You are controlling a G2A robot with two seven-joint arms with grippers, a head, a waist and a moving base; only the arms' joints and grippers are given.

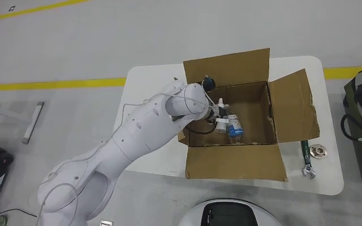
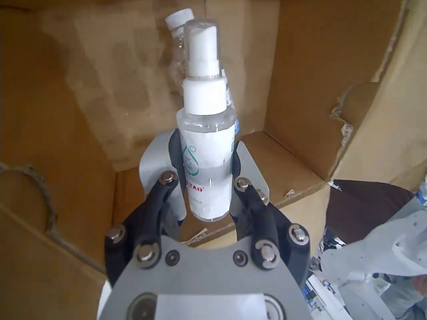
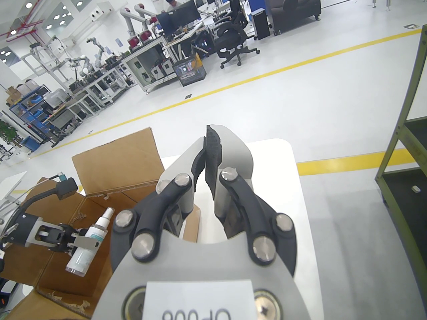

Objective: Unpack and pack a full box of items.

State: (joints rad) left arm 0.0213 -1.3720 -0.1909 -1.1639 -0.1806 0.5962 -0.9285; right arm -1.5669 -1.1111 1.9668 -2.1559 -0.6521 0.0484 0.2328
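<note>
Our left fingers (image 2: 175, 159) squeeze the spray bottle (image 2: 205, 141) in the box (image 1: 251, 121) on the counter (image 1: 153, 79). Our right fingers (image 3: 207, 158) are closed, holding nothing.

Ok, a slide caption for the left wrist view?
Left gripper holds a spray bottle over the open box, a clear bottle behind it.

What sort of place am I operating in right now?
Probably a robotics lab or test hall: several robot arms along the far side, desks with monitors and office chairs, and a yellow line across an open white floor.
</note>
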